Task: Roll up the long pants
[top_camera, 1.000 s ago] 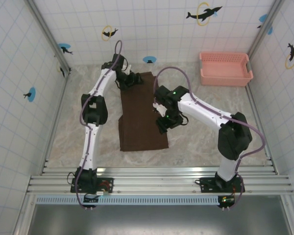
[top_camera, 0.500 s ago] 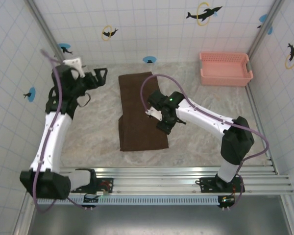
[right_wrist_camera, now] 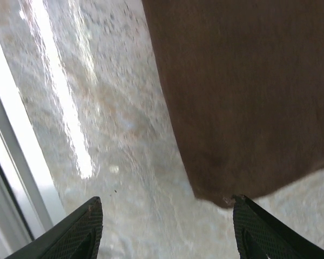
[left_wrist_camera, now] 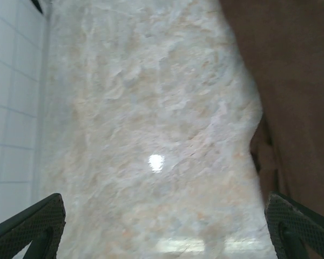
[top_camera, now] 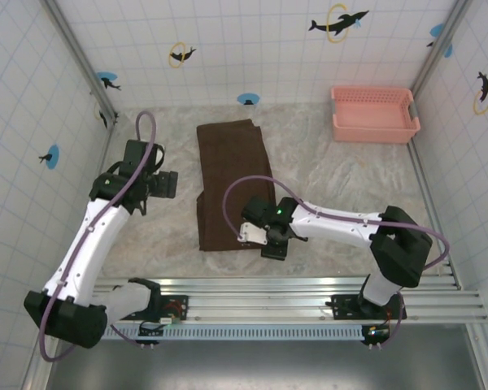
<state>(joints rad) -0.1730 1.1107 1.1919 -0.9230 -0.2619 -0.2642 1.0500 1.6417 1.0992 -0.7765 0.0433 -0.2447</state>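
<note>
The dark brown long pants (top_camera: 228,179) lie flat and folded lengthwise down the middle of the table, one short end far and one near. My right gripper (top_camera: 270,244) hovers at their near right corner, open and holding nothing. In the right wrist view that corner (right_wrist_camera: 221,198) sits just inside the right fingertip (right_wrist_camera: 262,229), and the gripper (right_wrist_camera: 170,229) spans mostly bare table. My left gripper (top_camera: 164,184) is to the left of the pants, apart from them and open. In its wrist view the pants (left_wrist_camera: 294,81) run along the right edge, and between the spread fingertips (left_wrist_camera: 32,226) is only table.
A pink basket (top_camera: 372,114) stands at the far right corner. Tiled walls close in the left, right and far sides. A metal rail (top_camera: 260,296) runs along the near edge, close behind the right gripper, and shows as rail (right_wrist_camera: 11,178) in the right wrist view.
The left arm has pulled back from the pants' far end to the left side of the table. The right gripper has slid from the pants' right edge down to their near right corner.
</note>
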